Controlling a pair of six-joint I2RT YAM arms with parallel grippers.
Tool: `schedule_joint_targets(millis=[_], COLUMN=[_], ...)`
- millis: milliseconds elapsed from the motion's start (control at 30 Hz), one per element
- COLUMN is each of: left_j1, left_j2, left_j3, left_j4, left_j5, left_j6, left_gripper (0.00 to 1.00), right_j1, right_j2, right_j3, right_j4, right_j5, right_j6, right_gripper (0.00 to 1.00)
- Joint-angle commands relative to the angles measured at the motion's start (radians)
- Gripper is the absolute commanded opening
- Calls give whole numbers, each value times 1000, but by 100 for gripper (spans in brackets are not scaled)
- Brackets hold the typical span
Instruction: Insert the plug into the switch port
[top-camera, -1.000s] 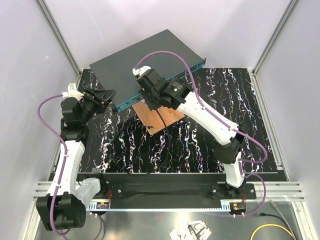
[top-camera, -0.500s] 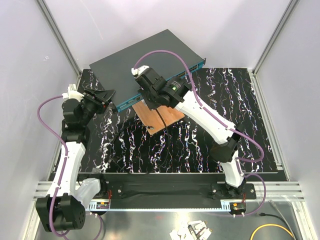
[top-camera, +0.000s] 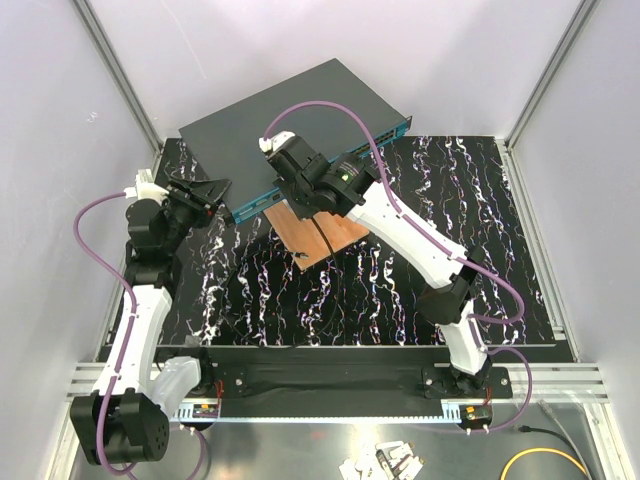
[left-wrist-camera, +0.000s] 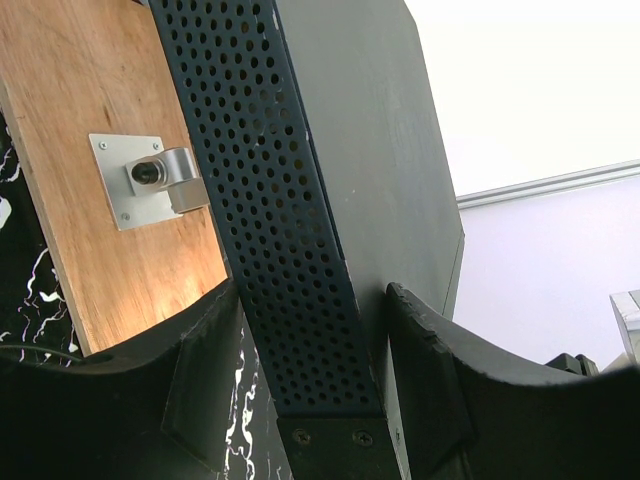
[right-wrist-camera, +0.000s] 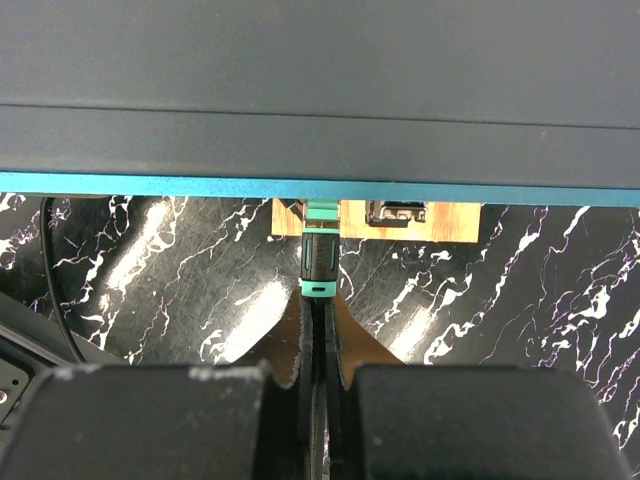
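Note:
The switch is a flat dark-grey box with a teal front strip. My right gripper is shut on a thin black cable, just behind the plug. The plug's black-and-teal boot points at the strip. Its tip is hidden under the strip's edge, and so is the port. In the top view the right gripper is at the middle of the front strip. My left gripper is closed on the switch's perforated side at the left corner.
A wooden board lies on the black marbled mat under the switch's front edge. It carries a small metal fitting and a socket part. Purple robot cables arch over the switch.
My right gripper has stayed at the switch's front with the cable in it. The left arm has hardly moved.

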Motion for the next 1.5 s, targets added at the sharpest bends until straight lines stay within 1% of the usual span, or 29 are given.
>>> schedule_joint_targets(millis=[0, 200, 433, 500, 533, 567, 633, 667, 700, 767, 800, 833, 867, 900, 967, 1000, 1067, 1100, 1133, 1167, 1200, 1267, 1333, 1400, 1433, 1467], left_j1=[-88, -96, -99, -98, -98, -95, -92, -82, -78, -58, -55, -55, -21, -12, 11, 19, 43, 54, 62, 85, 97, 147, 189, 266, 296, 362], left_j2=[8, 9, 3, 3, 3, 5, 3, 3, 0, 2, 2, 0, -1, -8, -17, -21, -37, -41, -50, -55, -61, -78, -86, -92, -89, -84], left_j3=[-21, -27, -29, -21, -9, 2, 22, 24, 27, 34, 37, 44, 44, 47, 59, 65, 80, 85, 90, 94, 100, 102, 102, 110, 122, 137], left_j4=[44, 42, 27, 15, 1, -10, -39, -40, -45, -48, -56, -53, -50, -51, -59, -65, -100, -123, -139, -151, -171, -194, -198, -221, -229, -249], left_j5=[160, 157, 146, 144, 140, 138, 138, 141, 144, 163, 167, 183, 189, 195, 204, 207, 213, 220, 230, 235, 252, 266, 327, 373, 438, 472], left_j6=[52, 55, 59, 69, 75, 95, 108, 110, 110, 109, 109, 109, 110, 110, 122, 128, 145, 150, 156, 171, 178, 191, 194, 193, 193, 226], left_gripper=[0, 0, 0, 1, 3, 6, 11, 13, 18, 21, 24, 31, 37, 41, 52, 57, 70, 74, 79, 87, 91, 98, 99, 99, 99, 99], right_j1=[-19, -25, -31, -33, -36, -37, -40, -46, -51, -56, -59, -59, -59, -59, -59, -59, -59, -60, -60, -62, -62, -62, -60, -66, -71, -86], right_j2=[54, 64, 70, 67, 53, 44, 0, -20, -63, -108, -154, -175, -197, -241, -284, -321, -359, -396, -416, -436, -479, -522, -588, -660, -688, -714], right_j3=[69, 81, 77, 61, 52, 38, -29, -92, -126, -196, -262, -294, -354, -385, -469, -491, -557, -580, -600, -641, -663, -718, -744, -778, -793, -824], right_j4=[353, 398, 393, 369, 357, 338, 335, 338, 346, 378, 389, 408, 419, 432, 461, 465, 478, 482, 484, 496, 504, 520, 528, 530, 539, 542], right_j5=[71, 63, 51, 46, 29, 20, 5, -3, -24, -44, -60, -69, -77, -95, -116, -132, -146, -161, -167, -172, -179, -192, -207, -228, -233, -238], right_j6=[-9, -3, 3, 9, 11, 9, 6, 6, 3, -6, -20, -28, -37, -51, -68, -84, -92, -100, -101, -100, -101, -111, -118, -123, -123, -121], right_gripper=[0, 0, 0, 5, 9, 17, 23, 28, 32, 39, 46, 49, 53, 60, 69, 78, 84, 87, 94, 97, 99, 100, 100, 100, 100, 100])
